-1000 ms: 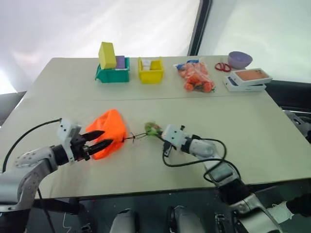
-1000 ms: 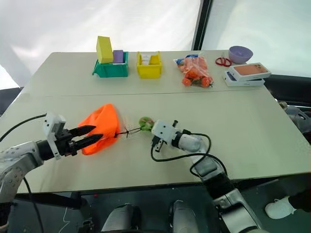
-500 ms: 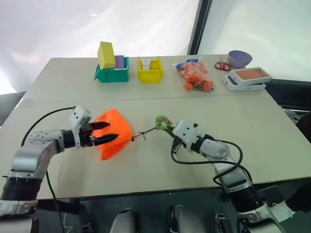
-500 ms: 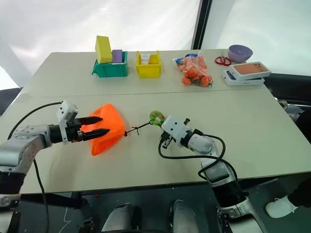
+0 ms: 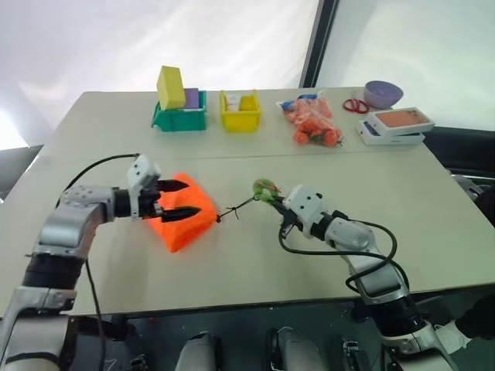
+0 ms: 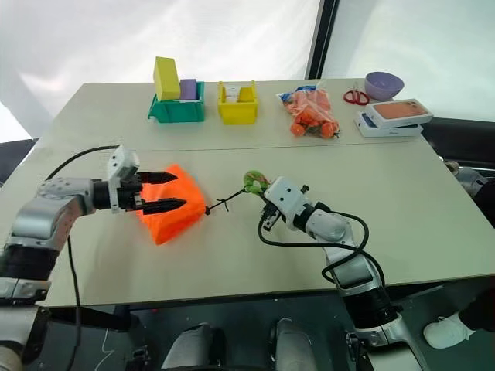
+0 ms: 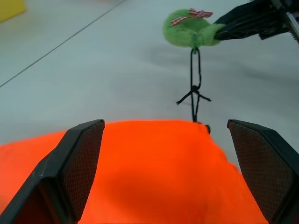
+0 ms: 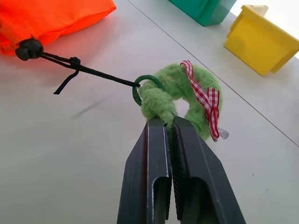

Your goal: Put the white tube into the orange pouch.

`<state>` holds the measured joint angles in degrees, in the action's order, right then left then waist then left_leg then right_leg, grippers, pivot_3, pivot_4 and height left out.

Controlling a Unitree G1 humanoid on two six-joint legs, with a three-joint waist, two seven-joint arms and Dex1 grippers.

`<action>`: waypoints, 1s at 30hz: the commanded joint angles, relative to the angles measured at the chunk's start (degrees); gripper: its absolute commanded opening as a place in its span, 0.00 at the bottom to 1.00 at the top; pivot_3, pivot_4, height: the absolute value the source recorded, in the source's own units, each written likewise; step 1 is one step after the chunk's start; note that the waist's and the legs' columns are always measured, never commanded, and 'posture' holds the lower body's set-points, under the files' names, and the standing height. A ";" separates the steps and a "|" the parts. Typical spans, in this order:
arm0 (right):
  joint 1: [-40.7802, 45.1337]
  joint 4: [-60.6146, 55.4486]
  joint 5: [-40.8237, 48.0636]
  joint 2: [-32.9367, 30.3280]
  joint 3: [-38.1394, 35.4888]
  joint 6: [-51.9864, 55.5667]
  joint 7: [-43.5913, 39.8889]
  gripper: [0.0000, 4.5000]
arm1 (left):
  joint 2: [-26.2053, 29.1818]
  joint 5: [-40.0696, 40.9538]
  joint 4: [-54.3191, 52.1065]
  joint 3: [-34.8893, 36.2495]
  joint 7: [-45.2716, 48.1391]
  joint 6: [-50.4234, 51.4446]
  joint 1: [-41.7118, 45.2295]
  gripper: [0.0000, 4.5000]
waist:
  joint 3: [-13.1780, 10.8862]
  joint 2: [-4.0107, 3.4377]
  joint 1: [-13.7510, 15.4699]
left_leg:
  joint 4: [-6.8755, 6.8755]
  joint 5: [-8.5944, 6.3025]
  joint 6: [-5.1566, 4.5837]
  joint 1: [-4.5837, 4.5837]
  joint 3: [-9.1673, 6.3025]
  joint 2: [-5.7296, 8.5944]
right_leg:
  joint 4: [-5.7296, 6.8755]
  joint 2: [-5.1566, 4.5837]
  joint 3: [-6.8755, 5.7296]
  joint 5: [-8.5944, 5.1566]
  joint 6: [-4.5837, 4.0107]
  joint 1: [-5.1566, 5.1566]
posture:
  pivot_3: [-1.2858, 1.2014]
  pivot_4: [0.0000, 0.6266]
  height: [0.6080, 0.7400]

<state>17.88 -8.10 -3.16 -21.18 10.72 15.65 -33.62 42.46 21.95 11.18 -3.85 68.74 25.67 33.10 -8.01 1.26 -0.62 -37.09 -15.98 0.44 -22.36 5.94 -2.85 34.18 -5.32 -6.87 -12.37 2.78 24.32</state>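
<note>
The orange pouch (image 5: 182, 224) lies flat on the table at the left of centre. My left gripper (image 5: 188, 199) hovers just over its near-left part, open wide; in the left wrist view the two fingers (image 7: 79, 158) straddle the orange fabric (image 7: 140, 172). A thin black cord (image 8: 88, 71) runs from the pouch's mouth to a fuzzy green tag (image 8: 180, 93) with a red checked ribbon. My right gripper (image 8: 164, 125) is shut on that tag, lifting it slightly off the table to the right of the pouch (image 6: 166, 216). The white tube is in the yellow bin.
Along the table's far edge stand a green bin (image 5: 179, 117) holding a yellow block, a yellow bin (image 5: 240, 114), a clear bag of orange items (image 5: 312, 122), red scissors (image 5: 354, 106), a purple bowl (image 5: 382, 94) and stacked white boxes (image 5: 396, 126).
My left gripper has opened wide and moved forward over the pouch. My right gripper has drawn the green tag to the right, and the pouch has slid slightly with it.
</note>
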 commanded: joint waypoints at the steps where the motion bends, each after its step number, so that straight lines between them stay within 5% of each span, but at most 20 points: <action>1: 1.46 -2.52 0.55 0.16 -0.02 -0.50 0.09 0.00 | -1.75 -3.17 1.07 -4.54 1.35 0.99 5.16 1.00 | 0.00 0.00 0.00 | -0.01 0.00 0.00 0.00 0.00 0.01 | 0.00 0.01 0.00 0.00 0.01 0.00 | 0.52 0.24 1.00; 11: 1.54 -4.08 -0.12 0.94 0.94 0.31 1.63 0.00 | -3.41 -13.16 -2.27 -14.81 2.01 -0.33 7.56 1.00 | 0.00 0.01 -0.11 | -0.01 0.01 -0.01 0.01 -0.02 0.00 | 0.04 0.21 0.04 0.07 0.17 0.01 | 0.52 0.24 1.00; 30: 3.42 -3.11 -0.36 1.29 1.47 0.14 2.36 0.00 | -4.29 -19.95 -0.34 -17.42 -0.33 3.89 7.81 1.00 | 0.01 0.02 -0.04 | -0.06 0.01 -0.02 0.01 -0.02 -0.01 | 0.06 0.20 0.09 0.08 0.17 0.01 | 0.52 0.24 1.00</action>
<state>20.01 -9.40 -3.71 -20.15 12.84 16.09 -31.82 38.10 2.65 11.13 -21.55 68.54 29.76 40.23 -8.00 1.28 -0.66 -37.15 -15.97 0.42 -22.35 5.92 -2.85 34.25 -5.12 -6.77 -12.29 2.95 24.33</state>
